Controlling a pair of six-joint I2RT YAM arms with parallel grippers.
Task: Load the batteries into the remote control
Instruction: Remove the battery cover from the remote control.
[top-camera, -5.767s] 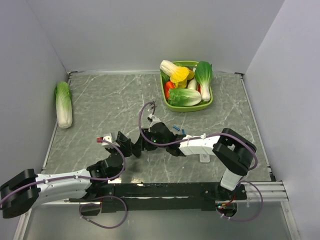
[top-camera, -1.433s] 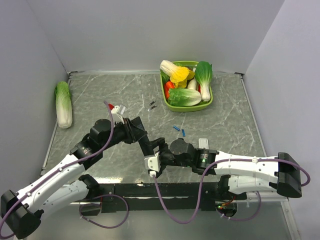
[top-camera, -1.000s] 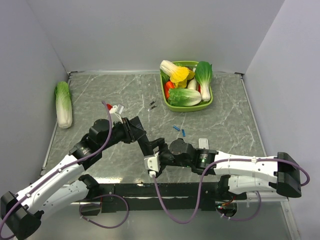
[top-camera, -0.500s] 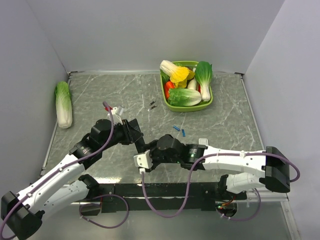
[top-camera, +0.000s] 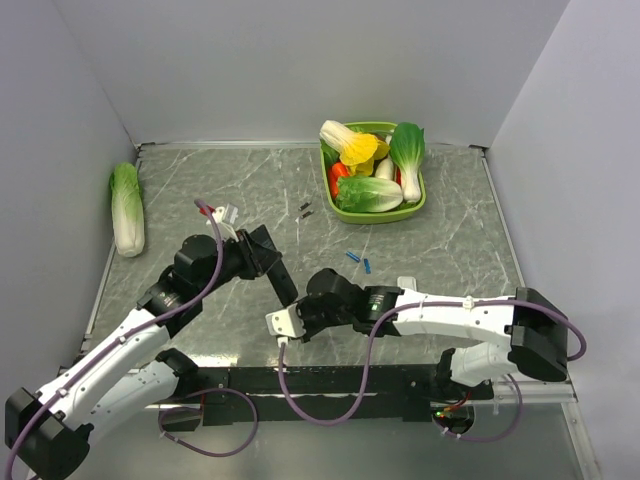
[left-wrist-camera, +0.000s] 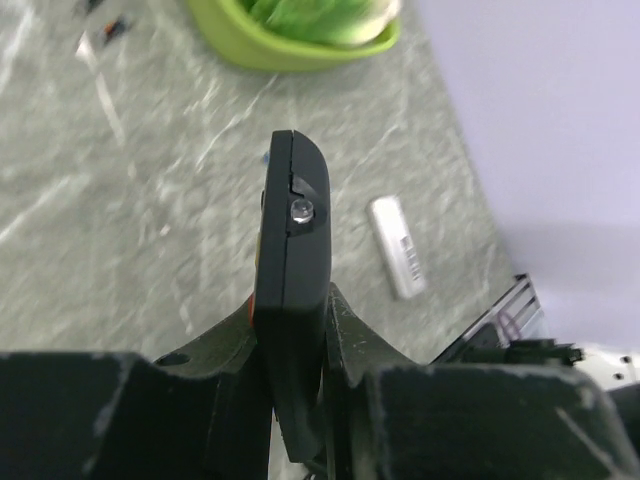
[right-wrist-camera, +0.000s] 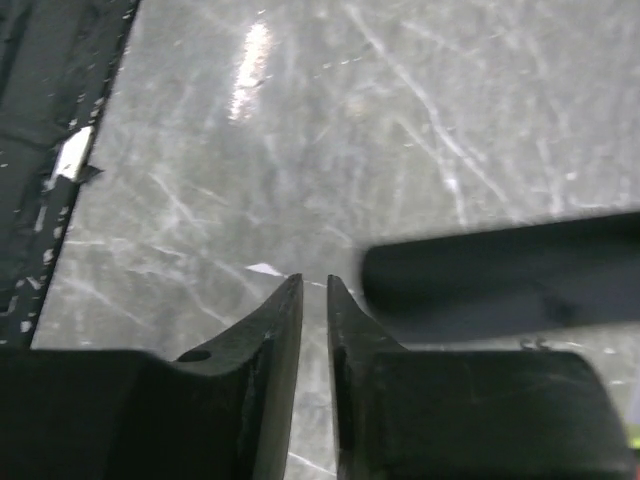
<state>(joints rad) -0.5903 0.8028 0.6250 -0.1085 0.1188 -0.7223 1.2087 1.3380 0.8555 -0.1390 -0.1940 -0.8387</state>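
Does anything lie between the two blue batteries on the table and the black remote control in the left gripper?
Nothing on the table does. The batteries lie on bare marble just right of the remote control; only the right gripper hangs nearby, nearer the bases.

Left gripper (top-camera: 262, 253): grips the black remote control (top-camera: 276, 272)
Batteries (top-camera: 359, 260): on the table (top-camera: 200, 190), beyond the remote

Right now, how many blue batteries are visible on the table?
2. Both batteries lie loose on the table, close side by side just below the green basket and beyond the right arm. Neither is in a claw; more could be hidden under the arms.
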